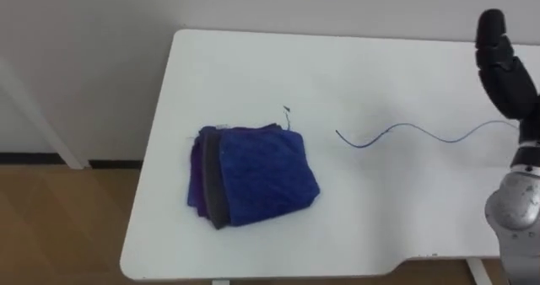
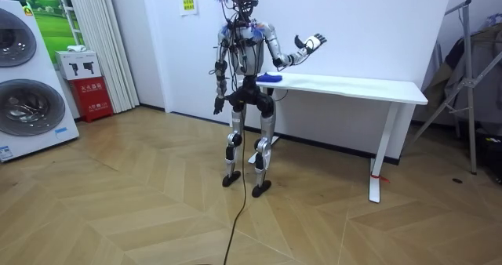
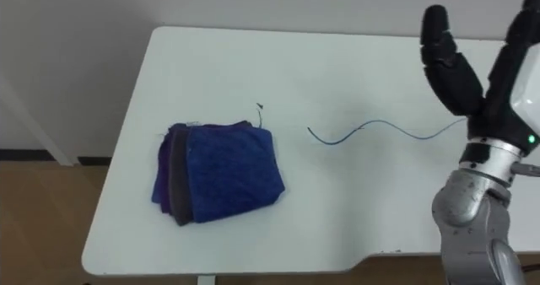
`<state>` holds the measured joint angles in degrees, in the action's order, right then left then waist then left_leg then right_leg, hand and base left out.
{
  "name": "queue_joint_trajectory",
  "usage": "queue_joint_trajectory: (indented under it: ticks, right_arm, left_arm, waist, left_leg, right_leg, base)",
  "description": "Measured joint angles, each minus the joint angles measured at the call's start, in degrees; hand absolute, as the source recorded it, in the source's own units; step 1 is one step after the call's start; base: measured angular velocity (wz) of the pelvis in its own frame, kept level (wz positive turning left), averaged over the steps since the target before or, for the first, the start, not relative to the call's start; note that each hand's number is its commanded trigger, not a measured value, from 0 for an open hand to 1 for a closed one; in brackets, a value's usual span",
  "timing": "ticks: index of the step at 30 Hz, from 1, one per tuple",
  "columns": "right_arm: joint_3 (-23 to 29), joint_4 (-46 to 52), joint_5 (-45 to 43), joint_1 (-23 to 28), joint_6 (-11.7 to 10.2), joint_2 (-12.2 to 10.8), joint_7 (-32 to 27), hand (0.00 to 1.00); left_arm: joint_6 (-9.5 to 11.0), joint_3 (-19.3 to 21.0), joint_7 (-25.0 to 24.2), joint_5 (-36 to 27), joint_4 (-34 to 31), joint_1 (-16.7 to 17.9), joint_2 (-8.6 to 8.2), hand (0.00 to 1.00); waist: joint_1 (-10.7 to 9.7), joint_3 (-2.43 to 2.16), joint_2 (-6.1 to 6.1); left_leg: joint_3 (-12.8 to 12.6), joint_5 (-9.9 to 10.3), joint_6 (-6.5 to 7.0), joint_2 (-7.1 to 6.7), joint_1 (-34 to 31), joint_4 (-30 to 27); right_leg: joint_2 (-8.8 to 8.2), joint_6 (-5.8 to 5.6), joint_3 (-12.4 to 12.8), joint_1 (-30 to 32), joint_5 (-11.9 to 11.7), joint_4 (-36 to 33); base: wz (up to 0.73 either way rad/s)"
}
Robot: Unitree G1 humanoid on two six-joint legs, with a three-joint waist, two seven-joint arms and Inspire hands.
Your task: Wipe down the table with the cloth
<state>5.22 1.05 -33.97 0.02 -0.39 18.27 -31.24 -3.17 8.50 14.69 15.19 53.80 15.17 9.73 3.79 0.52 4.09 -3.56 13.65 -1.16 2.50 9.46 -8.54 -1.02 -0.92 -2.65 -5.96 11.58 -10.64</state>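
Cloth (image 1: 253, 177), blue, folded into a thick stack with a dark grey layer at one edge, lay flat on the table (image 1: 380, 74) near its left end, toward the front edge. Nothing touched it. Probably parked there within reach so a hand could drop onto it and start wiping.

Right hand (image 1: 504, 61) was raised above the table's left half, well apart from the cloth, fingers straight and spread, holding nothing. Judged a ready pose before reaching for the cloth, not a wipe yet.

Left hand (image 2: 217, 106) hung by the robot's side, off the table's left end. Too small to tell its fingers.

Thin blue wavy line (image 1: 403, 126) ran across the table's middle, between cloth and right hand. Likely the mark to be wiped off, though it could be a thread; can't tell. Small dark speck (image 1: 287, 110) sat on the table just behind the cloth's far corner.

Robot stood at the table's left end, upright, facing it.

Writing: none on cloth or table. Paper notice (image 2: 188, 5) on the wall left of the table and a label on a red box (image 2: 88, 88) further left were too small to read.
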Motion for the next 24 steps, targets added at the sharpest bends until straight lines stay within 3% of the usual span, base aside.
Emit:
queue_joint_trajectory:
  ticks: [8, 12, 14, 17, 19, 24]
  right_arm:
    - [-9.20, 4.93, -9.12, -1.34, -0.94, -0.06, 7.90, 0.00]
    - [-12.65, 5.29, -11.86, -1.36, -1.62, -0.04, 10.05, 0.00]
    - [-16.99, 5.31, -15.33, -1.18, -1.61, 0.01, 10.91, 0.00]
    - [-23.26, 4.02, -18.65, -0.91, -2.09, -0.14, 12.07, 0.00]
    - [-26.46, 1.78, -21.45, -0.81, -2.03, -0.27, 13.14, 0.00]
    - [-31.00, -0.63, -26.57, 3.09, -1.22, -1.49, 16.82, 0.00]
  left_arm:
    - [0.97, -2.85, -0.28, 0.38, 0.15, -0.57, 0.15, 0.00]
    - [1.38, -4.25, -0.67, 0.58, 0.15, -0.51, 0.24, 0.00]
    - [2.02, -5.44, -0.64, 0.55, 0.32, -0.54, 0.55, 0.00]
    - [2.41, -6.85, -0.17, 0.27, 2.07, -1.18, 0.50, 0.00]
    - [2.40, -7.17, -0.17, 0.24, 2.63, -1.46, 0.40, 0.00]
    - [2.19, -8.33, -0.13, 0.25, 3.57, -1.81, 0.35, 0.00]
  waist:
    - [2.27, -0.31, -0.23]
    - [3.14, -0.22, -0.50]
    - [4.08, -0.27, -0.58]
    - [4.45, -0.16, -0.79]
    - [4.49, -0.36, -0.48]
    - [4.67, -0.34, -0.59]
  left_leg:
    - [0.69, 0.00, 0.00, 0.02, -0.20, -0.02]
    - [1.32, -0.01, -0.01, 0.03, -0.31, -0.13]
    - [1.51, -0.02, -0.02, 0.03, -0.41, -0.18]
    - [2.03, -0.02, -0.02, -0.03, -0.37, -0.18]
    - [2.39, -0.02, -0.02, -0.06, -0.59, -0.22]
    - [2.65, -0.03, 0.00, -0.21, -1.01, -0.34]
  right_leg:
    - [-0.08, 0.05, -0.92, -0.16, -0.03, 0.00]
    - [-0.19, 0.08, -1.82, -0.42, -0.05, 0.04]
    - [-0.19, 0.09, -2.15, -0.46, -0.06, 0.05]
    - [-0.22, 0.09, -2.32, -0.83, -0.06, 0.08]
    - [-0.33, 0.09, -2.90, -0.96, -0.06, 0.12]
    - [-0.55, 0.08, -3.73, -0.93, -0.07, 0.30]
  base:
    - [0.05]
    - [0.10]
    - [0.05]
    - [0.06]
    - [0.14]
    - [0.04]
